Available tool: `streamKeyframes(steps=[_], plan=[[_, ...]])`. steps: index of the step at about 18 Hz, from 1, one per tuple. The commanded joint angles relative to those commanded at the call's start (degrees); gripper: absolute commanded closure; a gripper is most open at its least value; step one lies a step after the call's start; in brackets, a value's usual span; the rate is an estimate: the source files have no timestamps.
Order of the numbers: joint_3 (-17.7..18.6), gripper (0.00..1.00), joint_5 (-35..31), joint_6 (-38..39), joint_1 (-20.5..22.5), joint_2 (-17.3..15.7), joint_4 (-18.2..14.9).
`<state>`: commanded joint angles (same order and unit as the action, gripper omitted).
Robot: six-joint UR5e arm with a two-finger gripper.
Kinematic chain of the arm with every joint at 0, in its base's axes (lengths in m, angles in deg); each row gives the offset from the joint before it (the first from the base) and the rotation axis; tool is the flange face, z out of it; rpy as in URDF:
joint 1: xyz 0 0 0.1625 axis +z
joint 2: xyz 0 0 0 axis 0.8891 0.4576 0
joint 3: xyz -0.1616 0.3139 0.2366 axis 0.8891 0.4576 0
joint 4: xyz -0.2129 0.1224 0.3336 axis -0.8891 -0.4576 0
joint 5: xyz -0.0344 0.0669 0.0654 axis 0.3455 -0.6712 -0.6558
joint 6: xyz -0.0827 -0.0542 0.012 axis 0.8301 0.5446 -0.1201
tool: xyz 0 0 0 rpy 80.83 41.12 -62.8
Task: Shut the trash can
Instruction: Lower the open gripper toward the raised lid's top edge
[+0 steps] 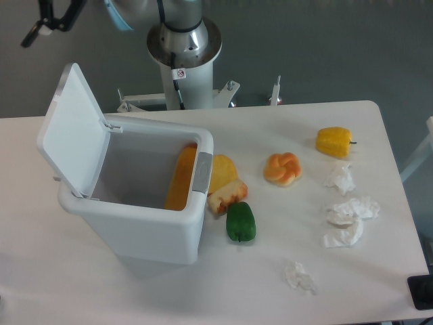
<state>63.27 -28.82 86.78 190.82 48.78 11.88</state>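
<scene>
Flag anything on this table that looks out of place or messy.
Crumpled white tissues lie scattered along the table's right side, outside the trash can, whose lid stands open. Food sits loose beside it: a green pepper and a yellow pepper.

No readable text; only a small, illegible sticker [178, 73] on the arm's base [184, 47].

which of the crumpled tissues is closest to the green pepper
The small tissue near the table's front edge, lying alone, right of and nearer the camera than the green pepper. The other three tissues cluster farther right, below the yellow pepper.
</scene>
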Motion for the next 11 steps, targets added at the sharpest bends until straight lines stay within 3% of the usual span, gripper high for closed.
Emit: streamKeyframes(steps=[11], plan=[[0.18,0.00,-0.26,0.09,-1.94,2.20,-0.09]])
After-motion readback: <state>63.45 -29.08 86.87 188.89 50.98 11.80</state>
